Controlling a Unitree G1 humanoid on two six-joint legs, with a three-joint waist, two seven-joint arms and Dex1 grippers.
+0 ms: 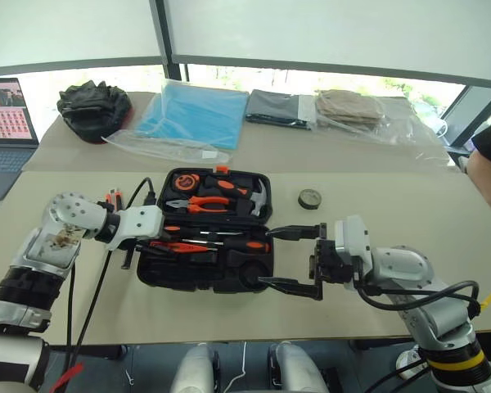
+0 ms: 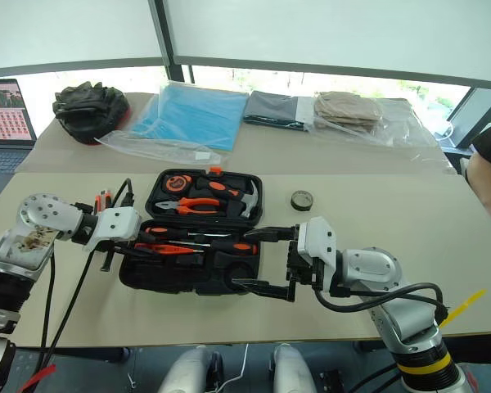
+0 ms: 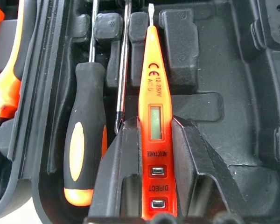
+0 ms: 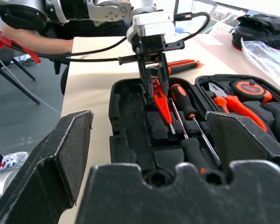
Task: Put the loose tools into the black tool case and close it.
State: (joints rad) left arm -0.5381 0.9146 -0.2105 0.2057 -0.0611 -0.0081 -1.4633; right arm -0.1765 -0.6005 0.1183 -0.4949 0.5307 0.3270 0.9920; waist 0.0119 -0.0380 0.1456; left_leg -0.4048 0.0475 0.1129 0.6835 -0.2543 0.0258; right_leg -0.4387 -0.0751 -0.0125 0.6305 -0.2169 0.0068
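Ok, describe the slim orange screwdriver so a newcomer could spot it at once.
Start at the open black tool case on the tan table. Over its near half, the left claw is shut on the slim orange screwdriver. Unlike the black-handled screwdriver beside it, it is translucent orange with a small window and printed lettering.

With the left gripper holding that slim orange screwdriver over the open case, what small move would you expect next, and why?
Probably lower it into a free slot and let go. The left gripper is shut on the slim orange screwdriver, above the black tool case, beside a long screwdriver already lying inside.
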